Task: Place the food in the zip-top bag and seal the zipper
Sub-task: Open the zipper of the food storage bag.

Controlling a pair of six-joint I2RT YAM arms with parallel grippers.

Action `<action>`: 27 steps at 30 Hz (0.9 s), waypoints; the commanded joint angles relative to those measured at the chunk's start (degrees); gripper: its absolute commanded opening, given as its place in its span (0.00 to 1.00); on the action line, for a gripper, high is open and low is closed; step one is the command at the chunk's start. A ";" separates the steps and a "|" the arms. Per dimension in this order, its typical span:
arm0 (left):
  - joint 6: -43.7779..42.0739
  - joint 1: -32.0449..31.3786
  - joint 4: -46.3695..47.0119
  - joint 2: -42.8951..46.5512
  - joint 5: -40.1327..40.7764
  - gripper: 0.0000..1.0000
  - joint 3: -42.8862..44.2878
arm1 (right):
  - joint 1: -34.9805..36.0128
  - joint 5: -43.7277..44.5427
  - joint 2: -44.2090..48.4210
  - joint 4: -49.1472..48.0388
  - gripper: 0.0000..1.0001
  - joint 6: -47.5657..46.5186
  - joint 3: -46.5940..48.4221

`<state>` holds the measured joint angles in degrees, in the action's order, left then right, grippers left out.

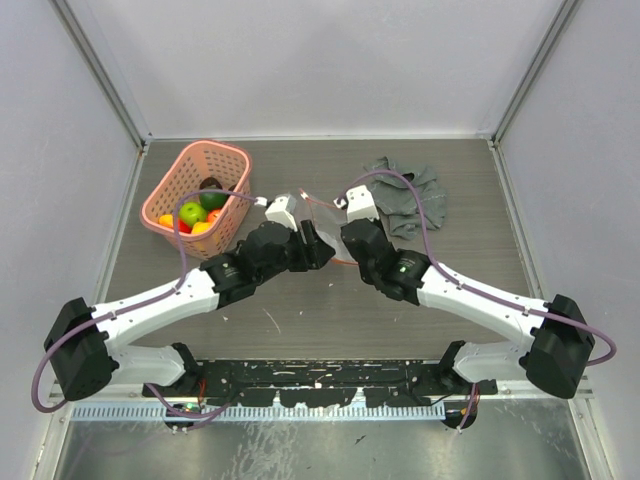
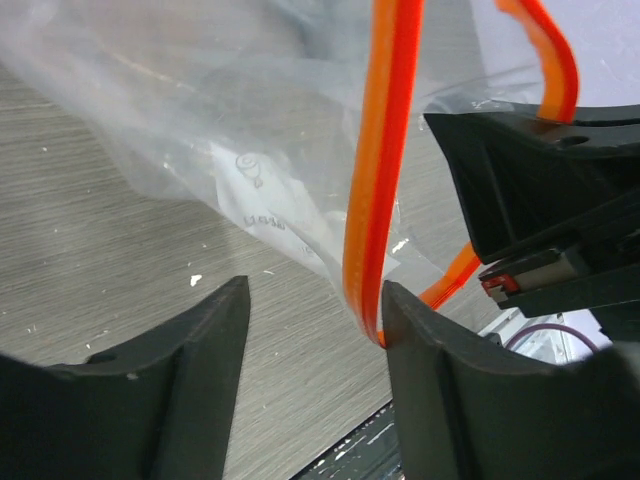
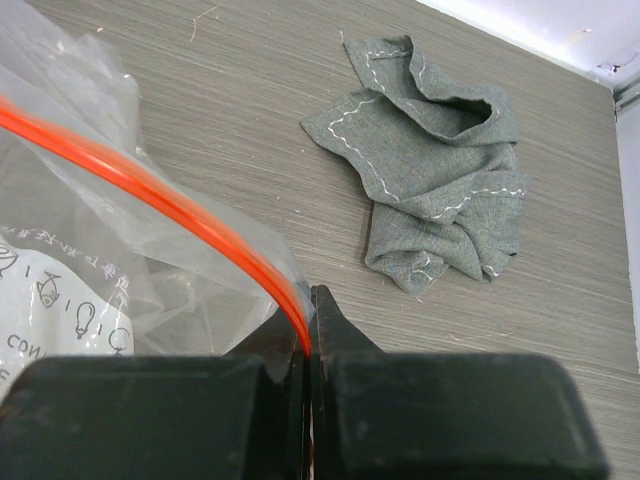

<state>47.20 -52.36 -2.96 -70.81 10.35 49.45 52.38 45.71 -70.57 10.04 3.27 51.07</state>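
The zip-top bag (image 1: 318,213) hangs see-through between my two grippers at the table's middle. In the left wrist view the bag (image 2: 230,150) is lifted off the table, and its orange zipper (image 2: 375,200) runs down to touch the inner face of one finger (image 2: 440,380). My left gripper (image 2: 315,340) is open, with the bag's zipper between the fingers. My right gripper (image 3: 308,325) is shut on the zipper (image 3: 170,205) at the bag's (image 3: 70,270) mouth edge. The food (image 1: 192,212), green, orange, red and dark pieces, lies in the pink basket (image 1: 232,158) at the back left.
A crumpled grey cloth (image 1: 410,200) lies right of the bag and also shows in the right wrist view (image 3: 440,190). The right arm's black gripper body (image 2: 540,200) sits close to the left fingers. Grey walls close off the table's sides and back.
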 commanded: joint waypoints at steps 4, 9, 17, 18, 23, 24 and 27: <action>0.37 0.39 -4.05 5.46 4.02 0.67 4.47 | -0.18 -1.73 -1.92 5.13 0.00 -2.04 8.85; -0.36 0.61 -4.85 6.36 7.63 0.71 5.48 | -0.19 -7.59 -5.04 9.31 0.00 -1.72 12.76; -3.45 5.55 -7.47 2.02 7.08 0.53 9.08 | -0.24 -13.64 -11.70 16.83 0.00 1.09 20.13; -3.77 6.47 -7.97 1.52 6.77 0.45 9.49 | -0.23 -14.10 -12.18 17.39 0.01 1.29 20.63; -3.52 10.29 -9.34 -0.99 3.44 0.04 10.40 | -0.19 -15.99 -14.32 21.45 0.10 1.71 24.13; -3.19 10.92 -9.28 -1.41 2.57 0.00 10.48 | -0.18 -16.40 -14.53 22.08 0.13 1.77 24.91; -1.27 12.76 -8.90 -2.83 -0.16 0.00 10.53 | -0.18 -17.25 -14.56 24.25 0.24 3.34 26.36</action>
<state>44.51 -41.45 -12.34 -72.31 13.78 57.52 52.27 30.28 -85.78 31.20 4.54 72.95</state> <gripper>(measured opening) 0.009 0.187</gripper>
